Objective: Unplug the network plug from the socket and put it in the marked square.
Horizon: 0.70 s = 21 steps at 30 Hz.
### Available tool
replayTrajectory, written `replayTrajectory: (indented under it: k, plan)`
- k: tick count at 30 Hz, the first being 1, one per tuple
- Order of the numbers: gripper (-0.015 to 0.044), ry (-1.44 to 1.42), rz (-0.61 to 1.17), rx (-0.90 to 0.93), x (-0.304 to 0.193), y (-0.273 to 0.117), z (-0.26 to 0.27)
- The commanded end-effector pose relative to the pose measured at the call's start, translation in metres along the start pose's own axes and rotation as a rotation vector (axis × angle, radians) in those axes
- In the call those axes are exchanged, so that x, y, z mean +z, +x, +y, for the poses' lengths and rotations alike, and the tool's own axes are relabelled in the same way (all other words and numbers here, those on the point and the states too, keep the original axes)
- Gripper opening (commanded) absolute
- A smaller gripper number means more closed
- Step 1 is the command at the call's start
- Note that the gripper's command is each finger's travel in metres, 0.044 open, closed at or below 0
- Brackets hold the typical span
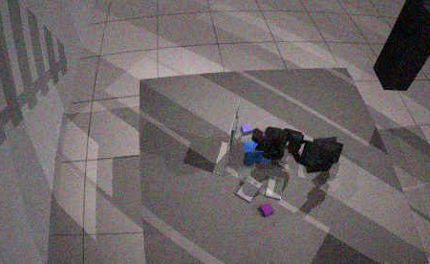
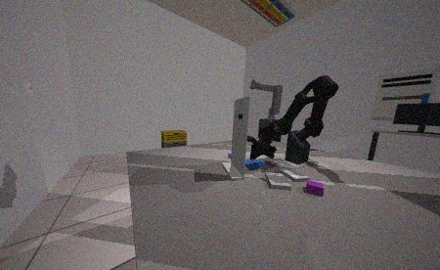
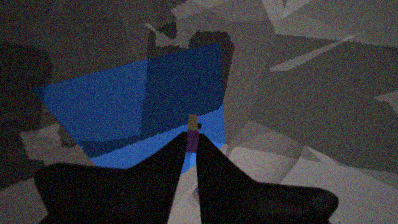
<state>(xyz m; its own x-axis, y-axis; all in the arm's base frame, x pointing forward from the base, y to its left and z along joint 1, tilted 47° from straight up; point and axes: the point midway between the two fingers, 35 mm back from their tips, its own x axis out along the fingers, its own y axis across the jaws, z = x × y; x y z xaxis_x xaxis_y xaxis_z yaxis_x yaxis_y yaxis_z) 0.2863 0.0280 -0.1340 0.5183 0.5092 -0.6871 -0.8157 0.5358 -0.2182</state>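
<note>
My gripper (image 3: 192, 137) is shut on the plug (image 3: 192, 142), a small purple piece with a tan tip pinched between the fingertips. The plug shows in front of the blue marked square (image 1: 249, 146) (image 2: 255, 164) (image 3: 105, 107), near its edge in the wrist view. The top and exterior views show the gripper low above the square; the black fingers hide the plug there, and its exact height cannot be told. The pale upright panel (image 1: 224, 151) (image 2: 240, 139) stands beside the square, with a dark socket opening (image 2: 241, 116) high on it, apart from the gripper.
A violet block (image 1: 247, 129) lies near the panel, behind the square in the exterior view. Two pale flat plates (image 1: 248, 189) (image 2: 294, 174) lie on the other side of the square, with a magenta block (image 1: 267, 209) (image 2: 315, 188) beyond them.
</note>
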Motion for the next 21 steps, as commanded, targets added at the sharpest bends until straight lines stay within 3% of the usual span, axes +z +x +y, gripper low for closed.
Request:
replayTrajectory:
  k: [1, 8, 14, 21]
  plan:
    - [0.0, 0.003, 0.003, 0.0, 0.0, 0.002, 0.0015]
    - [0.0, 0.0, 0.0, 0.0, 0.0003, 0.0007, 0.0004]
    - [0.0156, 0.0, 0.0, 0.0, 0.0003, 0.0007, 0.0004]
    - [0.0156, 0.0, 0.001, 0.0, 0.0002, -0.0009, 0.0003]
